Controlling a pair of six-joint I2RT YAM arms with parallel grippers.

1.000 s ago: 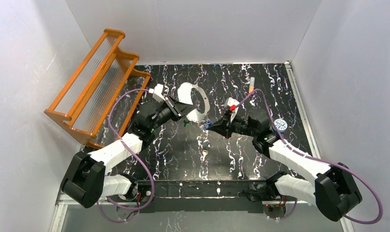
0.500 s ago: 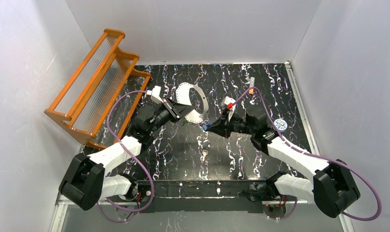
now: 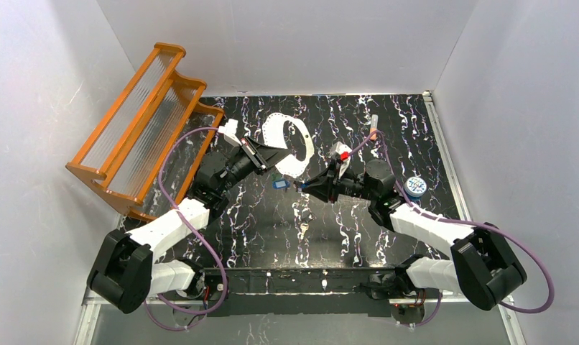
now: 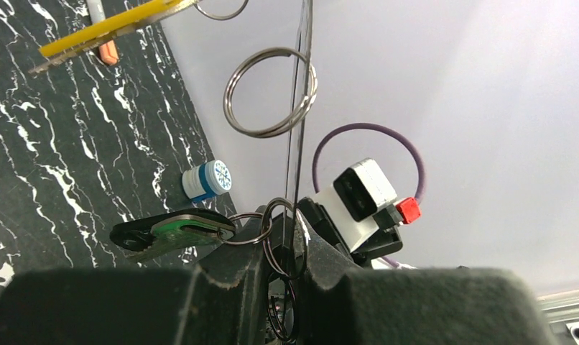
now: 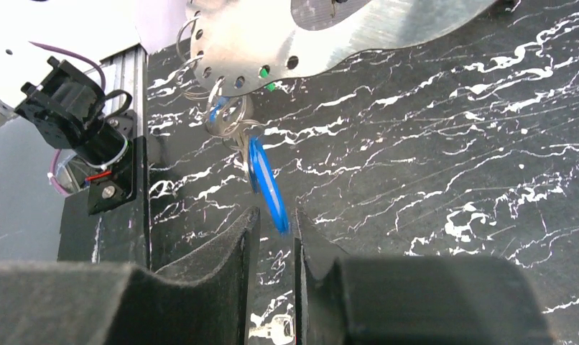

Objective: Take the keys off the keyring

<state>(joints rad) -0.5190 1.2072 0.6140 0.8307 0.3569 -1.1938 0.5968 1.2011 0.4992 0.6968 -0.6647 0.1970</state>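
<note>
Our left gripper [image 4: 283, 259] is clamped on the thin edge of the keyring [image 5: 416, 29], holding it up over the far middle of the table [image 3: 258, 215], with the blue key [image 5: 266, 185] and a green key [image 4: 179, 231] dangling from small split rings [image 4: 228, 95]. Our right gripper [image 5: 276, 224] is only narrowly parted, the blue key's tip at its mouth, contact unclear. We judge it best to grip the blue head squarely, steady the left arm, and twist its ring free, not tug.
</note>
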